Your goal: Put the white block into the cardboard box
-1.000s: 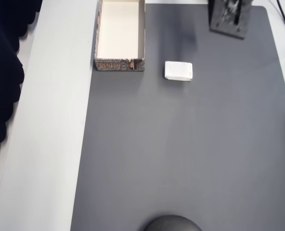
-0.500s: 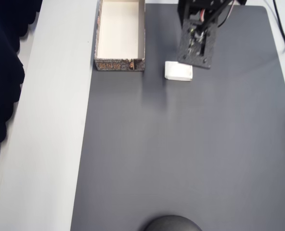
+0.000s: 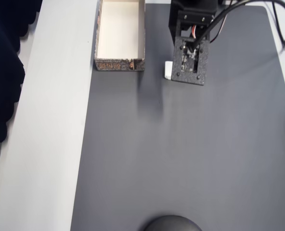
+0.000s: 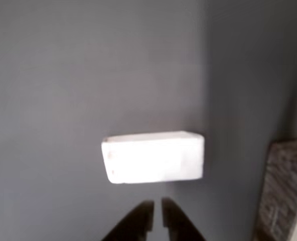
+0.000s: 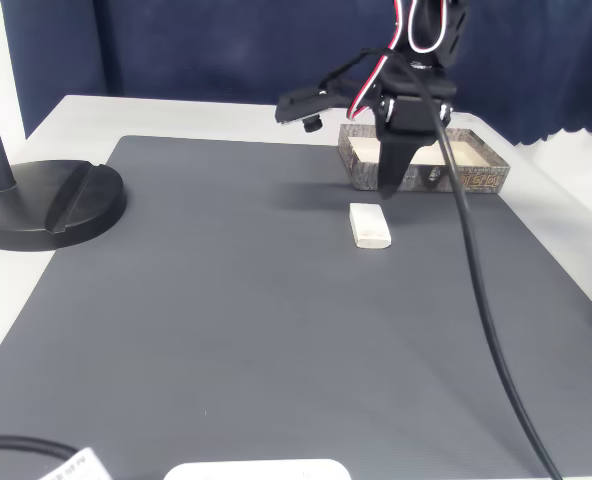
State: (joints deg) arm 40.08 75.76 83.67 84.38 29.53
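Gripper (image 4: 157, 221) sits at the bottom middle of the wrist view, its two dark fingertips (image 4: 138, 223) nearly together with only a thin slit between them, clenched on nothing. One white block (image 4: 153, 157) lies flat on the grey mat (image 4: 63, 75) just above those tips, clear of them. In the fixed view the gripper (image 5: 386, 188) hangs point-down above the mat, just behind the white block (image 5: 369, 225). From overhead, the arm's black wrist covers most of the block, leaving a white sliver (image 3: 167, 70) at upper centre. One cardboard box (image 3: 120, 63) stands at the top of the overhead frame, left of the block and apart from it; its cream inside holds nothing. Its dark patterned side carries orange printing too blurred to read. A black round stand base (image 5: 46, 200) rests at the left edge of the fixed view
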